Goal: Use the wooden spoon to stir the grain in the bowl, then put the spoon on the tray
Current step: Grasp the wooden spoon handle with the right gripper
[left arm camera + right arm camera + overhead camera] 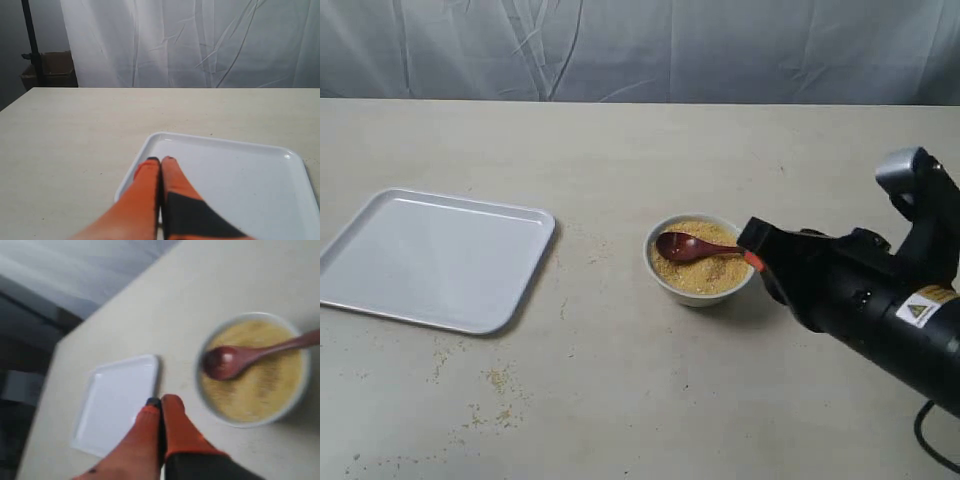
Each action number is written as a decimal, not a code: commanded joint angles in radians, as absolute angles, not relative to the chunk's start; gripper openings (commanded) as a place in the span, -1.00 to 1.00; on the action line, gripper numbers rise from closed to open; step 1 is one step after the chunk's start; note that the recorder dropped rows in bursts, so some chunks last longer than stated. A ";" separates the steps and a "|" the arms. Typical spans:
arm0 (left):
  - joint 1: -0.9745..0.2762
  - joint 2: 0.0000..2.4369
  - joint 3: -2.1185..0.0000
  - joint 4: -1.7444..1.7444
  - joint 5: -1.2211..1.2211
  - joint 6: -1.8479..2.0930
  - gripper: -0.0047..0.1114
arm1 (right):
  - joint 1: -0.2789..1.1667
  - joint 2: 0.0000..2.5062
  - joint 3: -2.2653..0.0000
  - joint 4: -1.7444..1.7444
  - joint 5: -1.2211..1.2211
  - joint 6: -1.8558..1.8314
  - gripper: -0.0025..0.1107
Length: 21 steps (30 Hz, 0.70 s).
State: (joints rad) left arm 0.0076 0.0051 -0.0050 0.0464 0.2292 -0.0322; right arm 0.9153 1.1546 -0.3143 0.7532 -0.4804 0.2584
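Note:
The small white bowl (700, 297) stands mid-table, filled with yellow grain (705, 275). The dark reddish wooden spoon (682, 244) lies in it, its oval end on the grain and its handle running over the rim toward my right arm. My right gripper (752, 258) hovers at the bowl's right side, shut with nothing between its fingers. In the right wrist view the gripper (161, 401) sits beside the bowl (200, 365), apart from the spoon (230, 361). The white tray (430, 260) lies empty at the left. My left gripper (160, 159) is shut in front of the tray (240, 180).
Spilled grains (498, 378) are scattered on the table in front of the tray and between tray and bowl. A grey curtain closes off the back. A black cable (930, 440) loops at the right front corner. A cardboard box (50, 70) sits beyond the table's far edge.

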 commanded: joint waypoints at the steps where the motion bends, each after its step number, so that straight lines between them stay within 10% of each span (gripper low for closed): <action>1: 0.008 0.000 0.000 0.044 0.216 -0.033 -0.91 | 0.979 1.193 -0.282 0.689 -0.695 0.528 -0.97; 21: 0.008 0.000 0.000 0.044 0.216 -0.033 -0.91 | 0.940 1.501 -0.215 0.963 -0.810 0.961 -0.97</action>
State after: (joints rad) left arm 0.0076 0.0051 -0.0050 0.0464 0.2292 -0.0322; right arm 0.9674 1.4742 -0.2195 1.0511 -0.7799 0.8627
